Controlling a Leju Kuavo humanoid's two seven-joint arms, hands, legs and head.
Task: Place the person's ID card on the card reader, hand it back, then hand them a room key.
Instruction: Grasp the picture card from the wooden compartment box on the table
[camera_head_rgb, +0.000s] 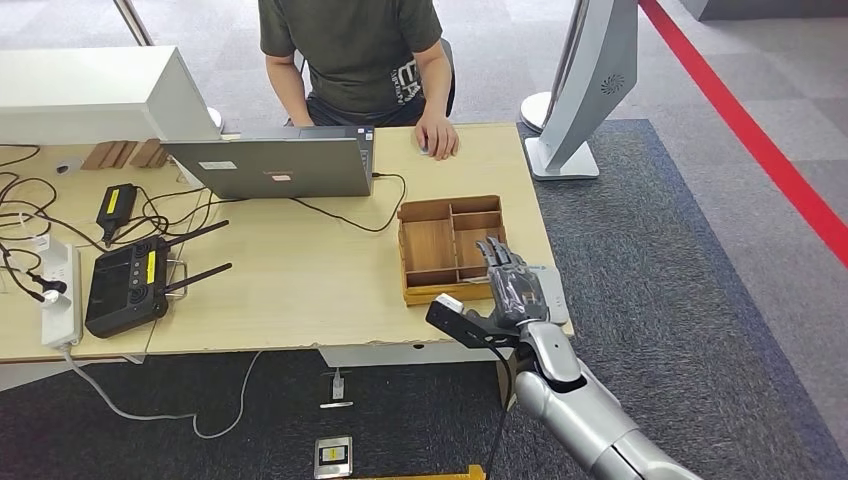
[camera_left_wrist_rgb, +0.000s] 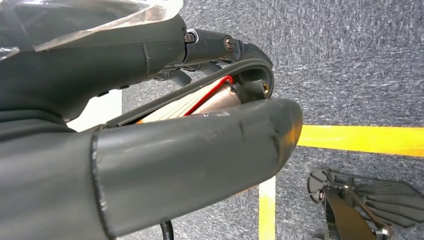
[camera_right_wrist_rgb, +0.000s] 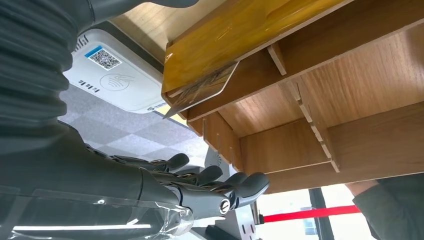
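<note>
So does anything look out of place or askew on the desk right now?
One thing: in the right wrist view a card leans tilted against the wooden tray's outer wall, beside the white card reader, not flat on it. The right hand hovers over that spot. Nothing looks spilled or damaged.

Across my table (camera_head_rgb: 300, 290), at the top centre of the frame, a person (camera_head_rgb: 355, 50) sits with one hand on a mouse (camera_head_rgb: 425, 147). An open laptop (camera_head_rgb: 275, 165) stands upper left of centre. At the left edge lie a black controller with antennas (camera_head_rgb: 125, 285), a white power strip (camera_head_rgb: 60, 295) and tangled cables (camera_head_rgb: 20, 200). A red line (camera_head_rgb: 760, 140) crosses the floor at upper right.
</note>
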